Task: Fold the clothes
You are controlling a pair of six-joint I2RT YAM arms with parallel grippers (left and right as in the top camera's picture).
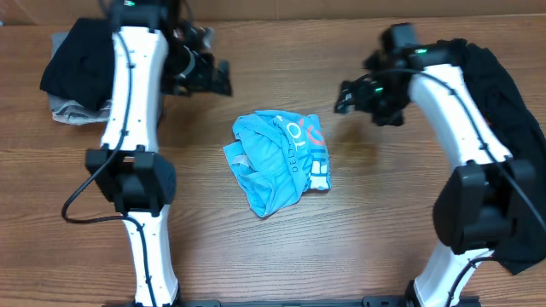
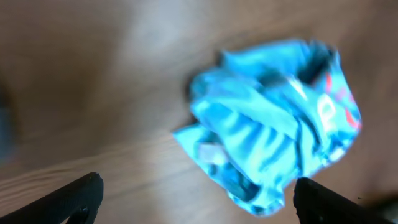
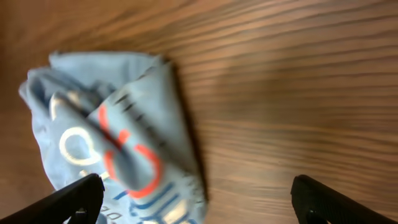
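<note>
A light blue T-shirt (image 1: 277, 160) with white and red print lies crumpled in a heap at the middle of the wooden table. It also shows in the left wrist view (image 2: 273, 124) and in the right wrist view (image 3: 118, 149). My left gripper (image 1: 213, 78) is open and empty, above the table to the upper left of the shirt; its black fingertips frame the view (image 2: 196, 202). My right gripper (image 1: 345, 95) is open and empty, above the table to the upper right of the shirt (image 3: 199, 199). Neither touches the cloth.
A pile of black and grey garments (image 1: 75, 72) lies at the far left corner. A large black garment (image 1: 503, 111) lies along the right edge, behind the right arm. The wooden table (image 1: 281, 256) is bare in front of the shirt.
</note>
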